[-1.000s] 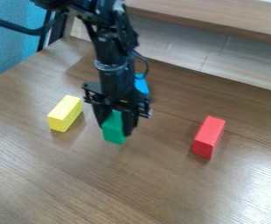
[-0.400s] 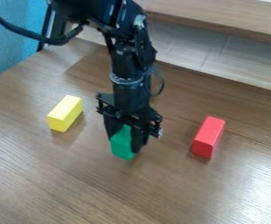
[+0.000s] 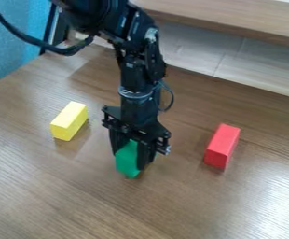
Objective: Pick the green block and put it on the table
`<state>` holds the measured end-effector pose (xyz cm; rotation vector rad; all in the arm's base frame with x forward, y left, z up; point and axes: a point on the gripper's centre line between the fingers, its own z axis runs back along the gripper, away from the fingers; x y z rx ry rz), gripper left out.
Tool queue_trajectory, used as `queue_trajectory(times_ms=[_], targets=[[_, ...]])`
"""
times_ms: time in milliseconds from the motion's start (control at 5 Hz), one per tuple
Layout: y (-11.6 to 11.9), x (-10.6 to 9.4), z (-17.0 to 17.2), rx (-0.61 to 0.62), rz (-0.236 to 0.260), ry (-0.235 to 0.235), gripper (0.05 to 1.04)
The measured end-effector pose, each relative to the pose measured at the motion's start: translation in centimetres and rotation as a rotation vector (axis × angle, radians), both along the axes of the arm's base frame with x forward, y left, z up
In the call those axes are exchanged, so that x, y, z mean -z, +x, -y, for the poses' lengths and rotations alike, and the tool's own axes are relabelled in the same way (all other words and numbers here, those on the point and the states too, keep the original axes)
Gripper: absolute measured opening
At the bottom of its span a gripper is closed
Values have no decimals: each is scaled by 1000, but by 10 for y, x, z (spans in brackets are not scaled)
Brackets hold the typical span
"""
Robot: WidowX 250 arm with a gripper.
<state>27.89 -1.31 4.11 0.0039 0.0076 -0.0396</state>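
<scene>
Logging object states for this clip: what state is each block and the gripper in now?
gripper: closed on the green block
green block: held; table contact unclear
yellow block: lying flat, ungrasped
red block: lying flat, ungrasped

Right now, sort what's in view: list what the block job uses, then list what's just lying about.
Part of the job:
- green block, between the tool's fingers
- tool, around the green block
- table, where the block goes

Just lying about:
- yellow block
- red block
</scene>
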Motion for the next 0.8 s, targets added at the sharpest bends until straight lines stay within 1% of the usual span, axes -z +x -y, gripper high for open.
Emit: queue_trajectory(times_ms=[200,400,600,800], targets=[[0,3,0,-3,-6,3,585],[0,6,-1,-1,-9,5,656],[-2,8,0,7,-17,2,966],[-3,0,1,1,-10,-8,1004]])
